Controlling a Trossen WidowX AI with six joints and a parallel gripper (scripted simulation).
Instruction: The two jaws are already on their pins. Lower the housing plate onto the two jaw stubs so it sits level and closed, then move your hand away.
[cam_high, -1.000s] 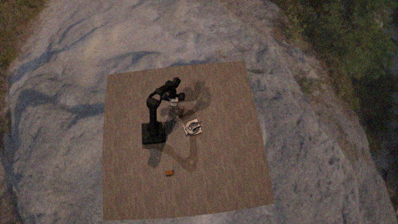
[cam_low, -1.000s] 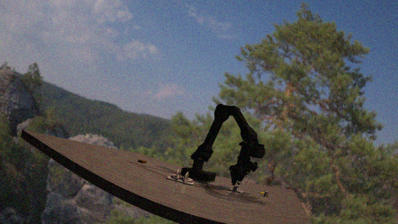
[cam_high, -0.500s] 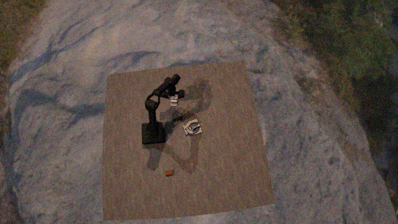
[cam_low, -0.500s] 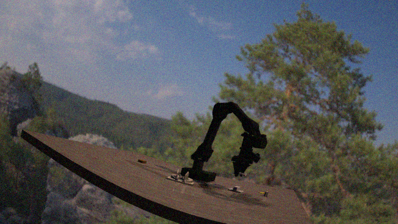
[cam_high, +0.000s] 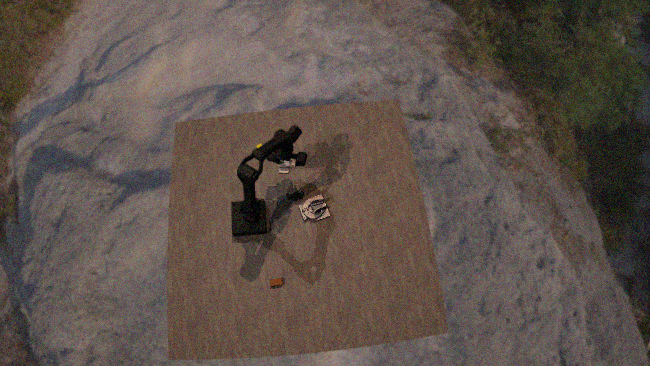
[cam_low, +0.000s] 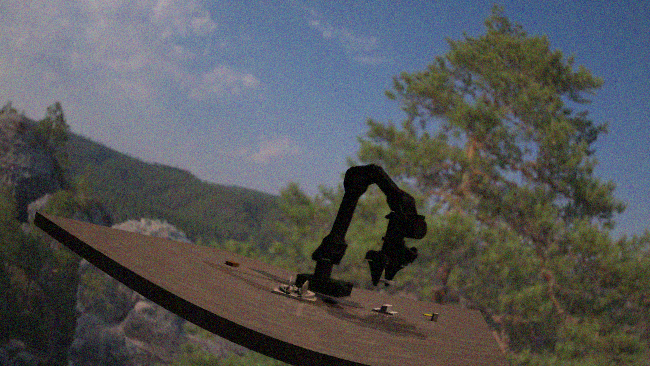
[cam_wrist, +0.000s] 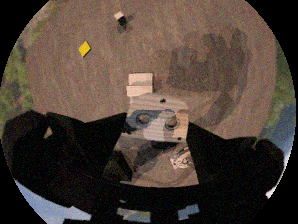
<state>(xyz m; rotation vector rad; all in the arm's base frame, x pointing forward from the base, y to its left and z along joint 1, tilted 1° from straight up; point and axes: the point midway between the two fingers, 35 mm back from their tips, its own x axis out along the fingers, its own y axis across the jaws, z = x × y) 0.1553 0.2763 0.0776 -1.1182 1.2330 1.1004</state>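
My gripper (cam_high: 286, 161) (cam_low: 382, 283) (cam_wrist: 156, 119) clamps housing plate (cam_wrist: 160, 131), raised; jaw assembly (cam_high: 315, 208) (cam_low: 295, 291) (cam_wrist: 181, 159) well apart; orange block (cam_high: 276, 283) (cam_low: 231, 263) beyond.

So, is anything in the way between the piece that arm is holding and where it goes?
Nothing visible stands between the raised housing plate and the jaw assembly. The pale stand sits low, below the plate.

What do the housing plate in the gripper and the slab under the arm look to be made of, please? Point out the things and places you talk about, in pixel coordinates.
The housing plate (cam_wrist: 159, 134) looks like pale wood or wood-look plastic, matt: fine straight lines cross its light tan face, though the grainy picture leaves this open. The slab (cam_high: 350, 300) (cam_low: 200, 280) (cam_wrist: 100, 90) seems to be brown wood or a wood-look laminate, dull, with streaky grain and no shine.
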